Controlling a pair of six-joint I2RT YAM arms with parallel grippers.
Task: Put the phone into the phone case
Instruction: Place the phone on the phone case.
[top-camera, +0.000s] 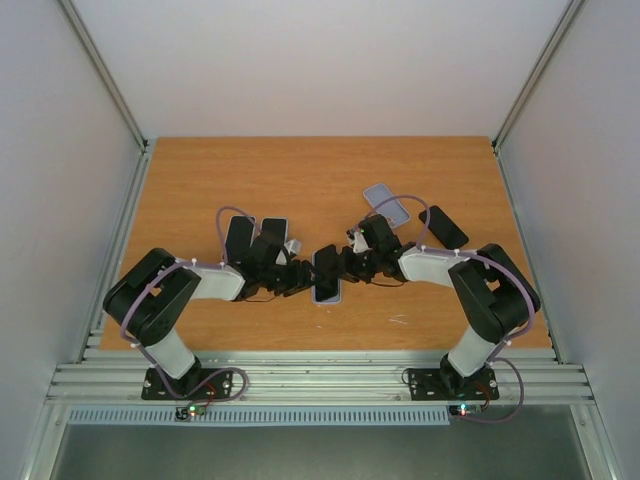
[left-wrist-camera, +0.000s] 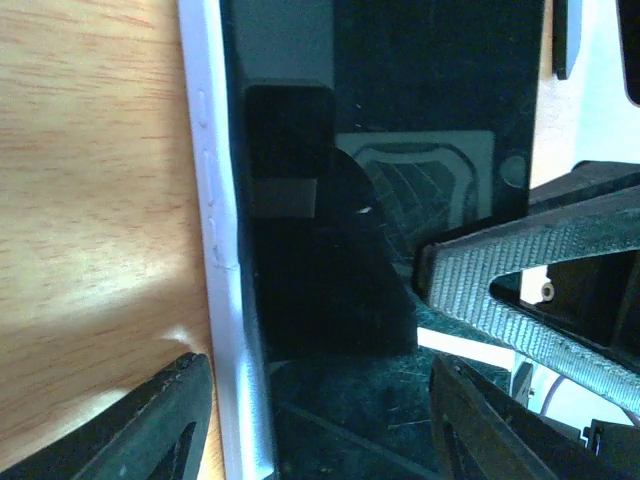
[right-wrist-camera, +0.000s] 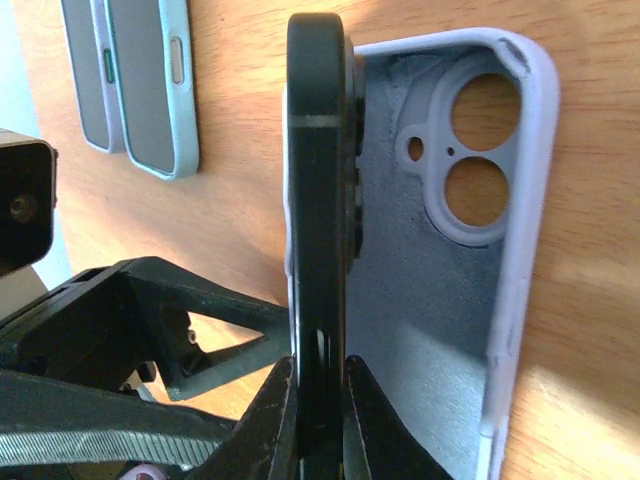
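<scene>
The black phone (top-camera: 325, 268) leans at a slant on its long edge inside the lavender phone case (top-camera: 329, 296), which lies open side up at the table's middle. In the right wrist view the phone (right-wrist-camera: 320, 180) rises against the case's left wall, its camera bumps facing the case's bare floor (right-wrist-camera: 440, 300). My right gripper (right-wrist-camera: 320, 400) is shut on the phone's edge. In the left wrist view the dark screen (left-wrist-camera: 400, 200) sits beside the pale case wall (left-wrist-camera: 218, 250). My left gripper (left-wrist-camera: 320, 420) is open: one finger lies outside that wall, the other over the screen.
Two dark phones (top-camera: 240, 238) (top-camera: 272, 232) lie behind the left arm. A light blue case (top-camera: 386, 204) and a black phone (top-camera: 443, 226) lie behind the right arm. Two blue-edged items (right-wrist-camera: 150, 85) show in the right wrist view. White walls enclose the table.
</scene>
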